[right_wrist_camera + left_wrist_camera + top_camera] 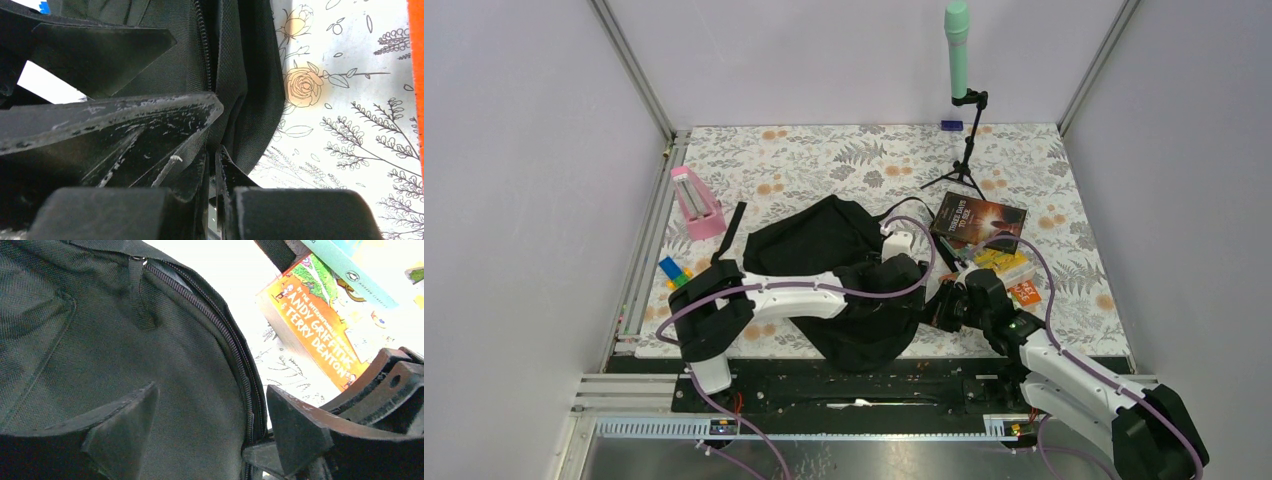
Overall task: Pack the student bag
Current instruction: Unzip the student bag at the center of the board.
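- Student bag [824, 250]: slumped black heap on the table [824, 160], lying under and between both sets of jaws. Its zip edge runs up through the gap of the left jaws.
- Left gripper [210, 395]: jaws released and spread wide, straddling the zip seam. One finger [135, 410] is over the front panel, the other just past the bag's rim. Nothing is held.
- Right gripper [216, 150]: jaws clenched, apparently pinching a fold of the bag's edge beside the zip. It sits just outside the left jaws' far finger.
- Orange paperback [315, 325]: on the table beyond the left jaws, apart from the bag. A dark book [977, 220] lies further out past both grippers.
- Step, as I judge it: getting the bag open, right side anchoring the rim. Books not yet in.
- Next move calls for the left jaws to close on the seam or zip tab, then draw away from the right pinch without dragging the bag.
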`<move>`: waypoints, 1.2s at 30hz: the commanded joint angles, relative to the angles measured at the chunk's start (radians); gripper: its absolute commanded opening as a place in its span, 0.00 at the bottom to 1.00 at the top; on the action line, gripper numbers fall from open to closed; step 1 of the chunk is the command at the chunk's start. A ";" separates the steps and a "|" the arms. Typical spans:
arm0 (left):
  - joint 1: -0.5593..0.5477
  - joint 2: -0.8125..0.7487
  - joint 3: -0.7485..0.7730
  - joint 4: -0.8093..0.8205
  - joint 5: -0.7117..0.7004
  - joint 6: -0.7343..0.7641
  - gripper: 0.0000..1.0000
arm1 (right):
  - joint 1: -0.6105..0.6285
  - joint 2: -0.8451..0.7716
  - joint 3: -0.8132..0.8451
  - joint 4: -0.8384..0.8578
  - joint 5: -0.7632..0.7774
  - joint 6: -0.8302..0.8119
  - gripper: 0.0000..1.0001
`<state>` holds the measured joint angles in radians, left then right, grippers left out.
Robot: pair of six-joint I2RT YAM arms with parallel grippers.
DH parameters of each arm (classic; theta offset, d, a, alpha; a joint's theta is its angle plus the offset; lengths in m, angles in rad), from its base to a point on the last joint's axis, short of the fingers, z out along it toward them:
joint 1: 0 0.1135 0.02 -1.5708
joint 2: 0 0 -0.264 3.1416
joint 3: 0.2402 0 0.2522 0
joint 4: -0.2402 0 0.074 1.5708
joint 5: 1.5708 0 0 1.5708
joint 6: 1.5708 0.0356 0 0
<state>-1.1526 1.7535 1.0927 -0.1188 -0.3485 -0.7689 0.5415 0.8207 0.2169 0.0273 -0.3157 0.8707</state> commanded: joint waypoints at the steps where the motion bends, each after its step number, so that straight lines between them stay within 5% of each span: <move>1: 0.009 0.021 0.065 -0.014 -0.052 -0.003 0.77 | 0.005 -0.017 -0.006 -0.020 0.012 -0.028 0.00; 4: 0.014 0.032 0.067 -0.014 -0.040 -0.007 0.69 | 0.005 -0.019 -0.006 -0.050 0.016 -0.033 0.00; 15: 0.019 0.043 0.037 0.007 -0.038 -0.035 0.64 | 0.005 -0.031 -0.006 -0.060 0.019 -0.035 0.00; 19: 0.021 -0.006 -0.027 0.085 -0.017 -0.038 0.76 | 0.005 -0.039 -0.007 -0.071 0.021 -0.032 0.00; 36: 0.021 -0.102 -0.157 0.189 -0.040 -0.078 0.90 | 0.004 -0.054 -0.002 -0.085 0.021 -0.023 0.00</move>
<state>-1.1374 1.7004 0.9497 0.0029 -0.3595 -0.8295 0.5415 0.7746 0.2146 -0.0296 -0.3004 0.8604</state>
